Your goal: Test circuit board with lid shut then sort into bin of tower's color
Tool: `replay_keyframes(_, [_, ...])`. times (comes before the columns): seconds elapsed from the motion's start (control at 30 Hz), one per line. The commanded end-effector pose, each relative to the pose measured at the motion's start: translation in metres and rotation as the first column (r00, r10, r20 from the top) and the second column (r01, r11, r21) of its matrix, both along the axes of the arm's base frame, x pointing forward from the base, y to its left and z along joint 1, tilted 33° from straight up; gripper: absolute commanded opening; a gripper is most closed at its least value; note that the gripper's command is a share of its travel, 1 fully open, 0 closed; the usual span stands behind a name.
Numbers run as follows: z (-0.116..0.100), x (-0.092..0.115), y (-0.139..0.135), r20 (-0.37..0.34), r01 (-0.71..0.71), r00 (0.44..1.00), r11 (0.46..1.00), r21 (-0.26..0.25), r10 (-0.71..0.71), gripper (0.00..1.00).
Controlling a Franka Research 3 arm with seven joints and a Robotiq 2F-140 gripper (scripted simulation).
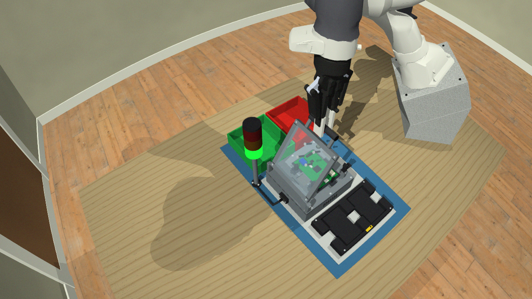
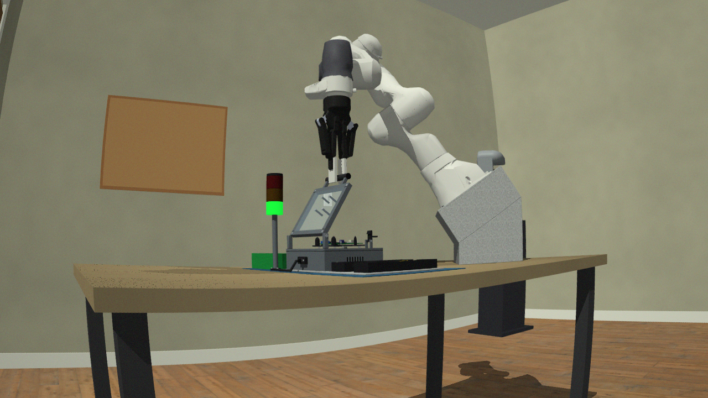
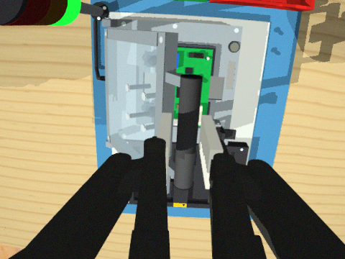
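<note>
The green circuit board (image 1: 310, 163) (image 3: 194, 60) lies on the plate inside the grey tester (image 1: 297, 200) (image 2: 336, 257). The tester's clear lid (image 1: 284, 143) (image 2: 334, 187) stands tilted up and open. Its dark handle (image 1: 333, 135) (image 2: 344, 176) (image 3: 188, 101) is at the lid's raised edge. My gripper (image 1: 322, 128) (image 2: 336, 177) (image 3: 185, 129) points straight down with its fingers narrowed, one on each side of the handle, with gaps showing. It holds nothing. The signal tower (image 1: 253, 150) (image 2: 274, 208) (image 3: 67, 5) shows green.
The green bin (image 1: 237, 139) (image 2: 262, 260) and red bin (image 1: 286, 111) stand side by side behind the tester. The black tray (image 1: 353, 215) (image 2: 386, 265) lies in front of it. All rest on a blue mat (image 1: 339, 271). The latch hook (image 1: 347, 165) stands on the tester's edge.
</note>
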State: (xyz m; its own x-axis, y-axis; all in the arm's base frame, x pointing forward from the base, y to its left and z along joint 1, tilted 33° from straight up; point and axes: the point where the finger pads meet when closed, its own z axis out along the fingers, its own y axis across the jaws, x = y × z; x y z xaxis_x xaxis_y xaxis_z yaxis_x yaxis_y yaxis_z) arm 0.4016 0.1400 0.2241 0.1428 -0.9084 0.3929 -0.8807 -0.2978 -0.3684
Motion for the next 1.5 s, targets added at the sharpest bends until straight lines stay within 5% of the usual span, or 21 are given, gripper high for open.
replay_keyframes(0.0, [0.0005,0.0006,0.0006,0.005,0.002,1.000,1.000,0.005,-0.002,0.16])
replay_keyframes(0.07, [0.0005,0.0006,0.0006,0.005,0.002,1.000,1.000,0.005,-0.002,0.16])
replay_keyframes(0.1, [0.0005,0.0006,0.0006,0.005,0.002,1.000,1.000,0.005,-0.002,0.00])
replay_keyframes(1.47, [0.0005,0.0006,0.0006,0.005,0.002,1.000,1.000,0.005,-0.002,0.00])
